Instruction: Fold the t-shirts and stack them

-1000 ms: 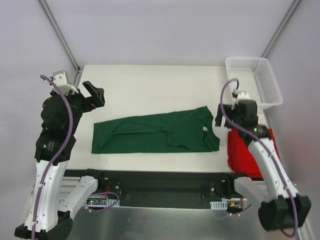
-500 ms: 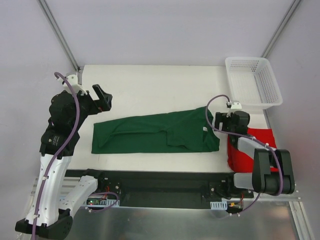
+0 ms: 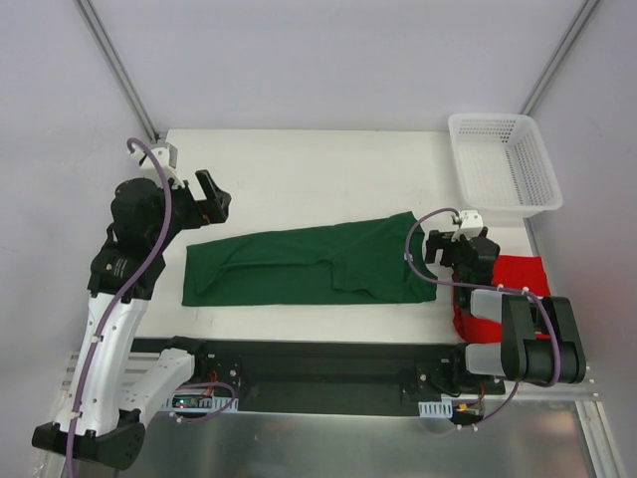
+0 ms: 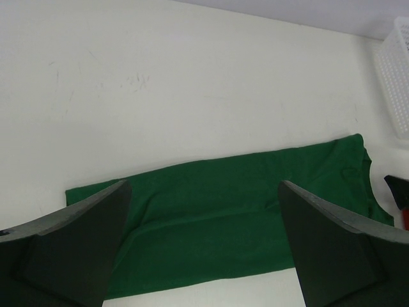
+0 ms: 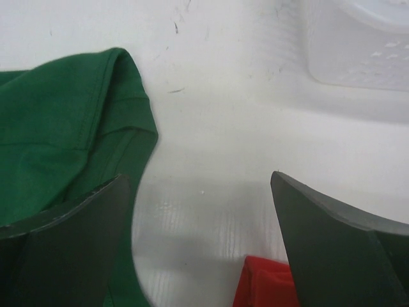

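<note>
1. A long-folded dark green cotton t-shirt (image 3: 309,264) lies flat on the white table (image 3: 318,169).
2. The left gripper (image 3: 214,196) is spread wide and empty above the shirt's left far corner.
3. The right gripper (image 3: 448,249) is spread wide and empty at the shirt's collar end.
4. A crumpled red t-shirt (image 3: 520,271) lies right of the green one.

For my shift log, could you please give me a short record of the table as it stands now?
green shirt: flat mid-table, a long band
red shirt: right edge, partly under the right arm
basket: far right corner, nothing seen inside
left claw: open, raised beyond the green shirt's left end
right claw: open, low between the two shirts, holding nothing
</note>
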